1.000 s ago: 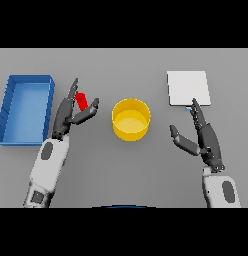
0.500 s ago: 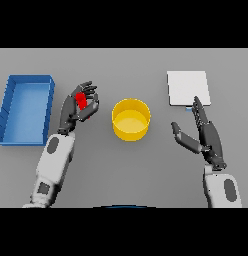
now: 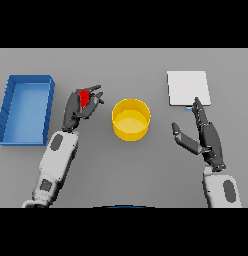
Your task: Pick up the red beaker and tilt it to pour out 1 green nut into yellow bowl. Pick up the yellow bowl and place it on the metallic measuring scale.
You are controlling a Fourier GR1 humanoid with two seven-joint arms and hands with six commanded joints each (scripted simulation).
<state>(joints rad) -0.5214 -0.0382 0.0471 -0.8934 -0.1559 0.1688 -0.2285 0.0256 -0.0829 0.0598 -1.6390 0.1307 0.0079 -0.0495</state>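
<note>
We take the yellow bowl [image 3: 131, 119] as our landmark, sitting upright on the grey table [image 3: 126, 65]. Just to its left, our left hand [image 3: 78, 107] has its fingers curled around the red beaker [image 3: 84, 98], which shows only as a small red patch between the dark fingers. Farther left of the bowl lies the blue tray [image 3: 26, 107]. To the bowl's right, our right hand [image 3: 203, 135] holds nothing, fingers straight and thumb spread. Up and right of the bowl lies the metallic measuring scale [image 3: 188, 87], a pale square plate.
</note>
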